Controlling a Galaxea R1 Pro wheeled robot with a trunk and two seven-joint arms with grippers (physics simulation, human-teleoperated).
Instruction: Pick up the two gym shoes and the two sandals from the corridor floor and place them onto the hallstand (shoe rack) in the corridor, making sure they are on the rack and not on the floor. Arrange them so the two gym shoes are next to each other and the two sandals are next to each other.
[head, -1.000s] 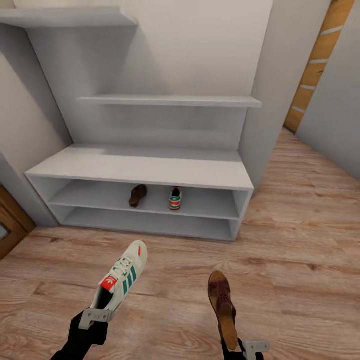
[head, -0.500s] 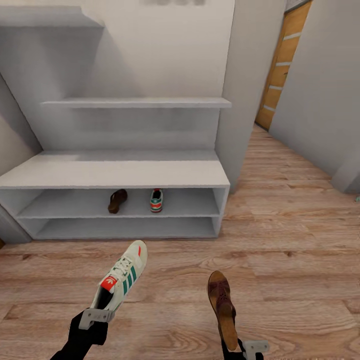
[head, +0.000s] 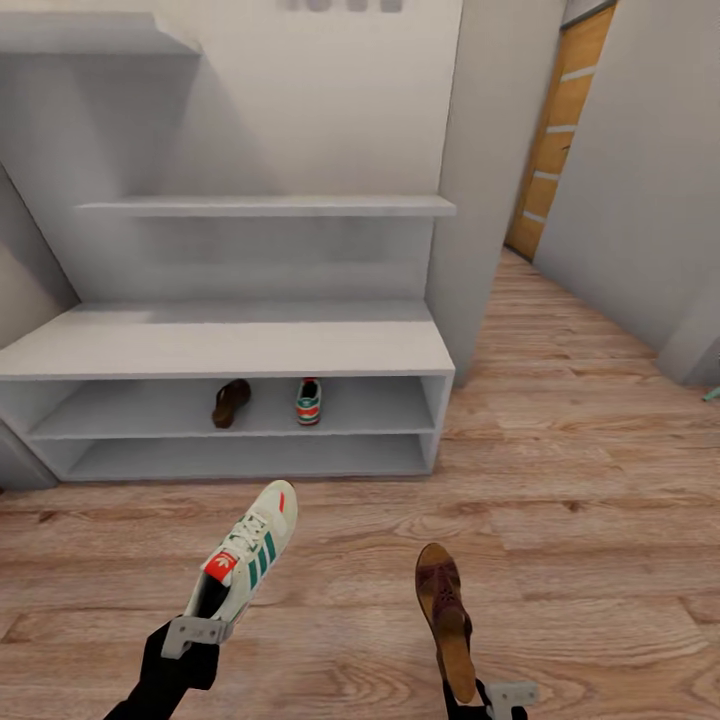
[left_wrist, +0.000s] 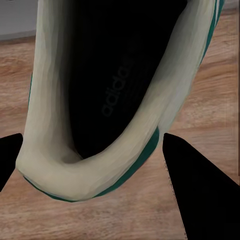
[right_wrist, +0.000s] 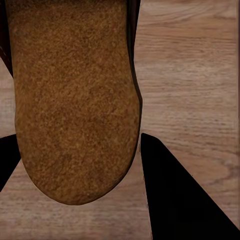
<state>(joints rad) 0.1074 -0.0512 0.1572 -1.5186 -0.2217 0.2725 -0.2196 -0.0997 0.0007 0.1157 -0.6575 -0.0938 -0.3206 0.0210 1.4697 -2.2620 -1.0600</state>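
Note:
My left gripper (head: 193, 632) is shut on the heel of a cream-white gym shoe (head: 245, 555) with green stripes, held above the floor; the left wrist view looks into that gym shoe's dark opening (left_wrist: 107, 95). My right gripper (head: 478, 692) is shut on the heel of a brown sandal (head: 443, 612), whose insole (right_wrist: 75, 100) faces the right wrist camera. Ahead stands the grey-white hallstand (head: 230, 345). On its middle low shelf rest the other sandal (head: 231, 402) and the other gym shoe (head: 308, 400), a short gap apart.
Wood-plank corridor floor (head: 560, 520) stretches between me and the rack and runs off to the right. A grey wall panel (head: 480, 180) flanks the rack's right side. An orange-brown door (head: 555, 130) stands at the far right.
The whole view has swung, so the rack now sits further left and squarer to me. Both grippers keep their shoes in the same hold.

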